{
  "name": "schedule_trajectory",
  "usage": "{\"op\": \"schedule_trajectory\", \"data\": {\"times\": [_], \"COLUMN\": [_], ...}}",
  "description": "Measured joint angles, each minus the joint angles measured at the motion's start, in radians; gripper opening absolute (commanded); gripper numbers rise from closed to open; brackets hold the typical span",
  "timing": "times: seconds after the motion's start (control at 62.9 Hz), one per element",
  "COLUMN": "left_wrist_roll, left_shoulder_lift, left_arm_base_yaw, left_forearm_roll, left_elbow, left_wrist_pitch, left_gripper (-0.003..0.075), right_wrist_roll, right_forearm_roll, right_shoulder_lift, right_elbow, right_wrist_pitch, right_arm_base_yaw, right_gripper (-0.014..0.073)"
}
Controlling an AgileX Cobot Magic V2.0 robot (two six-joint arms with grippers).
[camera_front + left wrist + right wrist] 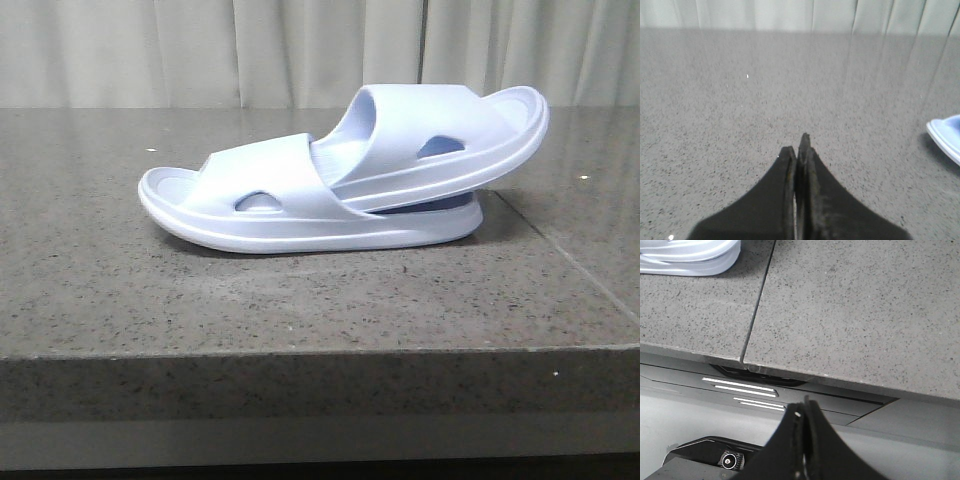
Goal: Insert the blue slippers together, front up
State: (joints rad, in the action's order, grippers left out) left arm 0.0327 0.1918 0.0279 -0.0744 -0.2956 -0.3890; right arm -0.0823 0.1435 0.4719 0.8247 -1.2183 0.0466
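Two pale lavender-blue slippers lie on the grey stone table in the front view. The lower slipper (pixel 250 205) lies flat on its sole. The upper slipper (pixel 440 135) is pushed under the lower one's strap and rests tilted on it. No gripper shows in the front view. My left gripper (pixel 797 145) is shut and empty over bare table; a slipper's edge (pixel 947 137) shows to one side. My right gripper (pixel 802 407) is shut and empty, off the table's front edge; a slipper's sole (pixel 690 257) shows in the corner.
The table (pixel 300 300) is speckled grey stone with a seam (pixel 757 305) running to its front edge. A pale curtain (pixel 300 50) hangs behind it. Below the edge the right wrist view shows the robot's dark base (pixel 740 390).
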Motion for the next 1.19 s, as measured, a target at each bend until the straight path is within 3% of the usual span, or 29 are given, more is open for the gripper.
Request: {"op": "schedule_trajectory", "data": {"times": [0.175, 0.397, 0.731, 1.192], "left_wrist_roll": [0.000, 0.000, -0.001, -0.001], "left_shoulder_lift": [-0.136, -0.195, -0.195, -0.195], "left_arm_base_yaw": [-0.001, -0.002, -0.058, -0.058], "left_forearm_roll": [-0.023, -0.027, -0.027, -0.027], "left_elbow": [0.220, 0.299, 0.299, 0.299], "left_wrist_pitch": [0.217, 0.347, 0.363, 0.365], "left_gripper": [-0.0020, -0.0020, -0.0020, -0.0020], "right_wrist_roll": [0.000, 0.000, 0.000, 0.000], "right_forearm_roll": [0.000, 0.000, 0.000, 0.000], "right_shoulder_lift": [0.000, 0.000, 0.000, 0.000], "right_elbow": [0.000, 0.000, 0.000, 0.000], "right_wrist_pitch": [0.000, 0.000, 0.000, 0.000], "right_arm_base_yaw": [0.000, 0.000, 0.000, 0.000], "right_gripper": [-0.0118, -0.0118, -0.0118, -0.0118]}}
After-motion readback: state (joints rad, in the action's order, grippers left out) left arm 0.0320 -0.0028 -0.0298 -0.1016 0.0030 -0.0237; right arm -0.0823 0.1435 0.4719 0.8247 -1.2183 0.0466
